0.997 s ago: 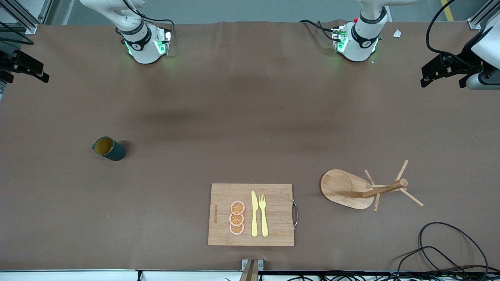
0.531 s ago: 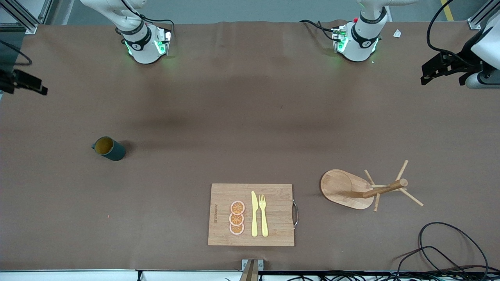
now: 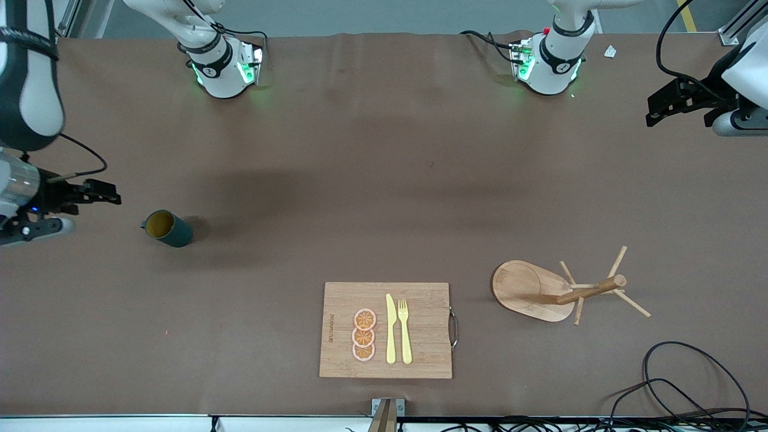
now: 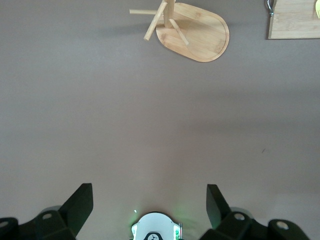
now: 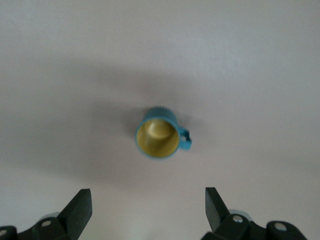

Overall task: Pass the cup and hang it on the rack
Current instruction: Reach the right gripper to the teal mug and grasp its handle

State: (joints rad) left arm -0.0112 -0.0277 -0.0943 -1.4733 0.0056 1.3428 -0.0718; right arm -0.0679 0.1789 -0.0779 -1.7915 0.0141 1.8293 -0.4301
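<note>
Upright, dark teal cup [image 3: 168, 228]: small side handle, yellowish interior.

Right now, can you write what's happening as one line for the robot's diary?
cup: upright on table, untouched | rack: empty | right gripper: open, above table beside cup | left gripper: open, waiting at table's edge

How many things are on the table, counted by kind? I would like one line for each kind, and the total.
Cup: 1
Rack: 1
Cutting board: 1
Orange slices: 3
Knife: 1
Fork: 1
Total: 8
</note>
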